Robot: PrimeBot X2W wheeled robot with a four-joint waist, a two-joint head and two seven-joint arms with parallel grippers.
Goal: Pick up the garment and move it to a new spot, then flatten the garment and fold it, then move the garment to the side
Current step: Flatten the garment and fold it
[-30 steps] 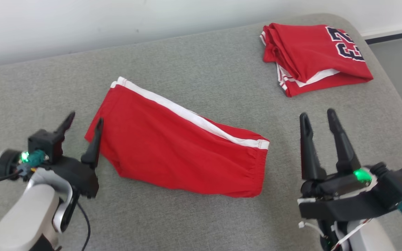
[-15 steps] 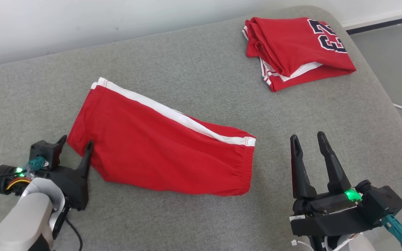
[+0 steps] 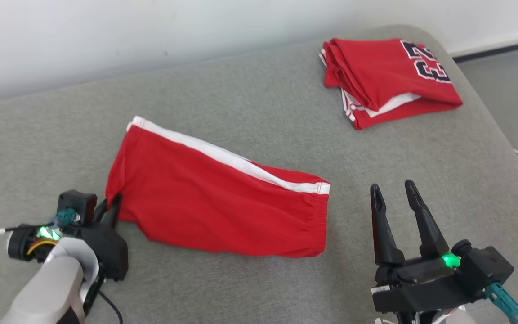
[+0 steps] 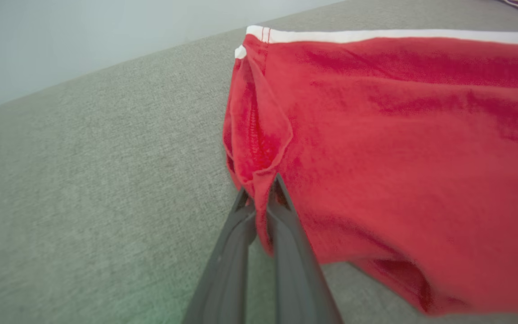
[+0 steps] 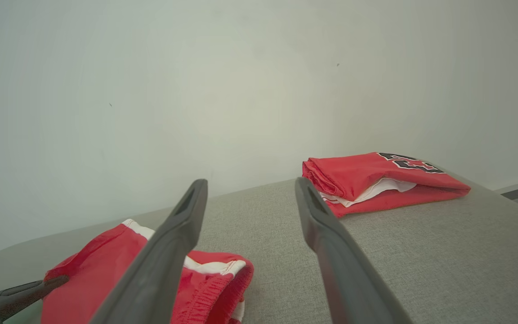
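Red garment (image 3: 223, 202), long axis far-left to near-right, white stripe (image 3: 223, 156) on far edge. Left claw (image 3: 110, 206) pinches left corner; right claw (image 3: 392, 186) agape, empty. Open cushion (image 3: 259, 99) around.

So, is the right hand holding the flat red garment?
No, the right hand stands open and empty, apart from the garment.

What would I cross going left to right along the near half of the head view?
left gripper, fingers shut on a corner of cloth → red garment → right gripper, fingers open
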